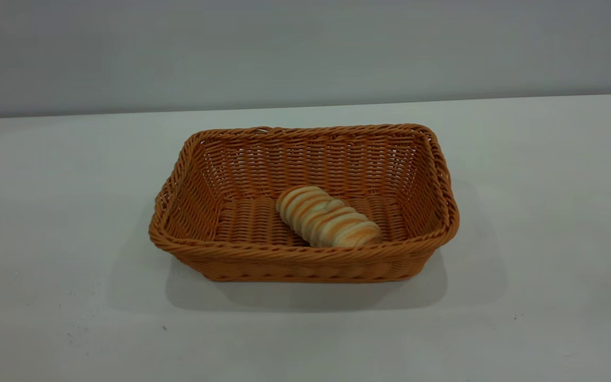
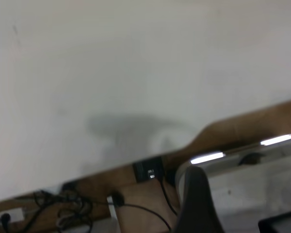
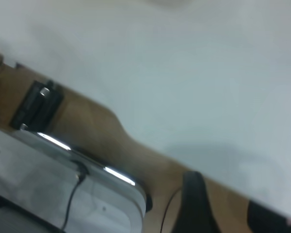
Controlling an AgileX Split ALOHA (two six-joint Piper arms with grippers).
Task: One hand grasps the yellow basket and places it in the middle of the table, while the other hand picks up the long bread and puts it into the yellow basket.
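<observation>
The yellow basket [image 1: 305,249] stands on the white table [image 1: 45,212], about in the middle of the exterior view. The long bread [image 1: 326,216] lies inside it on the basket floor, slanted, toward the front wall. Neither arm shows in the exterior view. My left gripper [image 2: 237,213] shows only in the left wrist view, over the table's edge, fingers apart and empty. My right gripper [image 3: 233,213] shows only in the right wrist view, also by the table's edge, fingers apart and empty. Neither wrist view shows the basket or the bread.
The left wrist view shows the table's edge, a wooden floor [image 2: 145,199], cables [image 2: 63,213] and a grey case [image 2: 252,179]. The right wrist view shows the table top [image 3: 194,73], the floor and a grey case [image 3: 48,184].
</observation>
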